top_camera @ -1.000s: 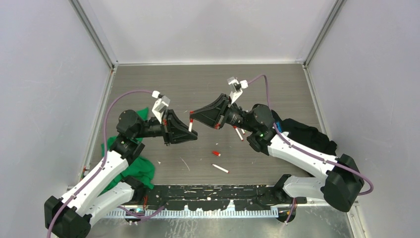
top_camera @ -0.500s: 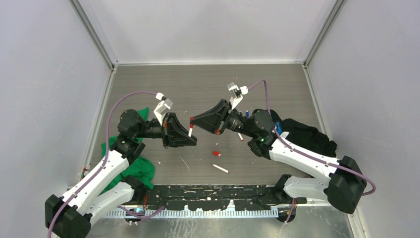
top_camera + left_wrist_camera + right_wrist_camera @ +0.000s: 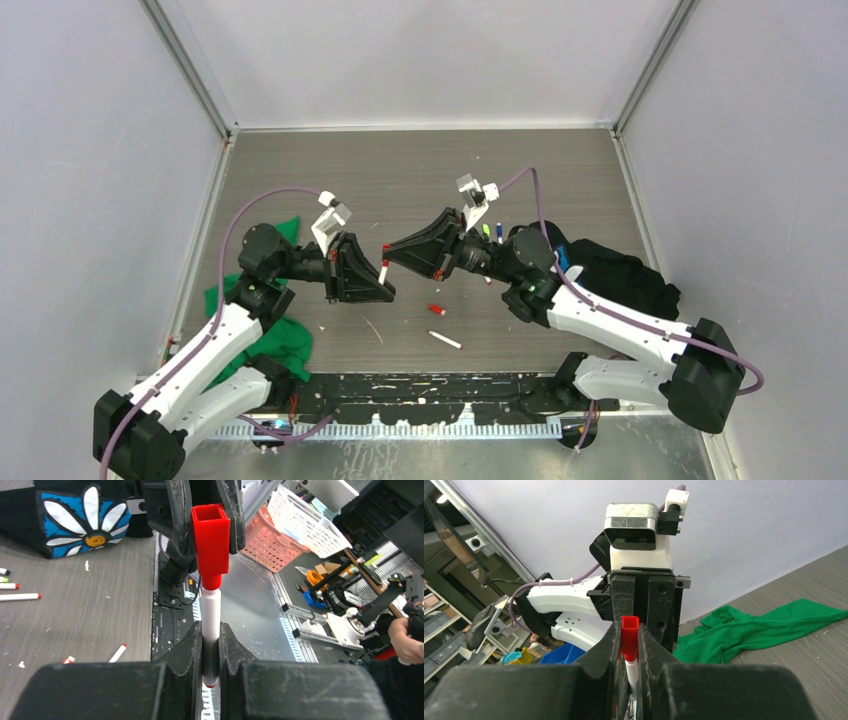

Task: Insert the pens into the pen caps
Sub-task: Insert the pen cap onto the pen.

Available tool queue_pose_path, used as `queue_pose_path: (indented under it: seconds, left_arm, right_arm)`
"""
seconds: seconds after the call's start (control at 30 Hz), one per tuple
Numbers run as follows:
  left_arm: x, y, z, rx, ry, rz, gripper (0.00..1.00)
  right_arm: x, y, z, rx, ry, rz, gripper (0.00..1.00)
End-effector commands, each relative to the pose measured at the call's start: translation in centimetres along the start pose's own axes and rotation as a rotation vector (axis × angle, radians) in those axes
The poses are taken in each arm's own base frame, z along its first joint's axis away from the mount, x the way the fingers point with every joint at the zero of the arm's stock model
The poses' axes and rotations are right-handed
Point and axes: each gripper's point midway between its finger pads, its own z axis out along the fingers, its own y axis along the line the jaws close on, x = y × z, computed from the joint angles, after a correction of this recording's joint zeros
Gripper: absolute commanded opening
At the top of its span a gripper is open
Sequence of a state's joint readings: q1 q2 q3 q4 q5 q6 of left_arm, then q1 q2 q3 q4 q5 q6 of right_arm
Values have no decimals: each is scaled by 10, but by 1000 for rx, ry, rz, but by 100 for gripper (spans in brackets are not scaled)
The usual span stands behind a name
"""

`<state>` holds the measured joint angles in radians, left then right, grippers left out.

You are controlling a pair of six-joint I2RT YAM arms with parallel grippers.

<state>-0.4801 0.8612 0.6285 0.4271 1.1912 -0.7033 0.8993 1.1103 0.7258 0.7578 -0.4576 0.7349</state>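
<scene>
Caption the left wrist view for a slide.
Left gripper holds a white pen, its white end in the red cap gripped by the right gripper.

White pen (image 3: 210, 617) tip in red cap (image 3: 211, 540); another pen (image 3: 445, 340) lying flat.

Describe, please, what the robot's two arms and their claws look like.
The left arm and right arm share white link shells with black joints. A purple cable loops along each. The left claw and right claw are black, wedge-shaped, with two tapered fingers.
</scene>
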Motion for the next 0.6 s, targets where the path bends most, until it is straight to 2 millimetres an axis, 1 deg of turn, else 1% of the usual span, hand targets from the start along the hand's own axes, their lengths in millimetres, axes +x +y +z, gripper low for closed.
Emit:
queue_pose_path:
  seconds: [0.0, 0.07, 0.13, 0.17, 0.27, 0.33, 0.47, 0.57]
  left_arm:
    - [-64, -18, -2, 1, -201, 237, 0]
    - [-66, -21, -2, 18, -205, 241, 0]
    - [-69, -18, -3, 3, -226, 238, 0]
    - [-71, -13, -4, -24, -247, 233, 0]
    - [-72, 5, -8, -127, -255, 223, 0]
    - [-70, 16, -13, -210, -254, 222, 0]
    - [-70, 26, -20, -303, -270, 224, 0]
    - [-70, 30, -22, -327, -268, 222, 0]
  right_arm:
    - [104, 12, -31, -109, 400, 155, 1]
    - [106, 15, -31, -130, 405, 170, 1]
    - [107, 13, -30, -115, 391, 189, 1]
    - [105, 10, -27, -87, 378, 187, 1]
    - [107, -4, -22, 47, 382, 189, 1]
    - [110, -12, -23, 130, 385, 198, 1]
    - [110, -27, -25, 285, 341, 234, 1]
    - [117, -22, -20, 322, 327, 264, 1]
